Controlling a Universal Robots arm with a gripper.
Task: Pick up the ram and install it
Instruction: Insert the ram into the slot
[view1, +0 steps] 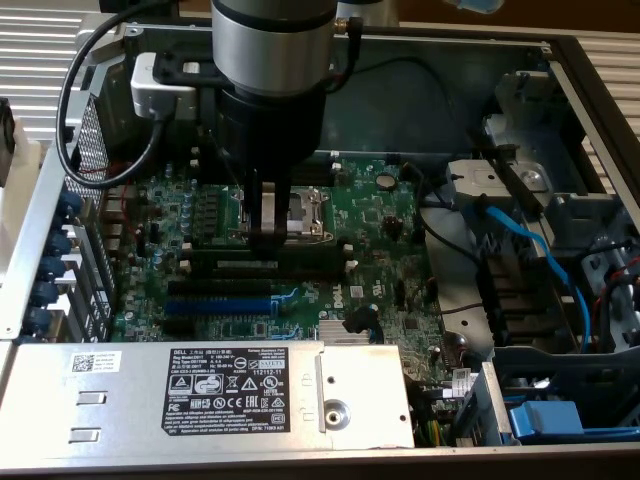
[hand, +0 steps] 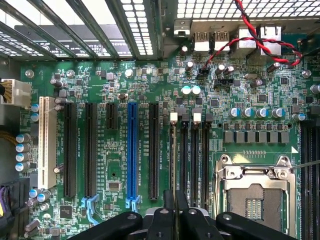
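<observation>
Black under its silver wrist, the gripper (view1: 266, 236) is down inside the open computer case (view1: 560, 60), over the middle of the green motherboard (view1: 375, 215). It sits right on top of the ram (view1: 312, 248), at about the middle of the stick's length. From where I stand I cannot tell whether it clamps the stick or merely straddles it.

The ram stands on edge in one of the long black slots (hand: 195, 160). In the wrist view it is the one at the side of the row nearest the blue slot (hand: 132, 150), and the gripper lines up with it. On the other side of that row lies the metal processor socket (hand: 255, 195).

Further out, a grey power supply (view1: 240, 385) with a printed label lies along the case's near edge. A blue cable (view1: 520, 240) runs over the drive bay towards the exterior view's right. Twisted red and black wires (hand: 250, 35) cross the board's edge by the rear ports.
</observation>
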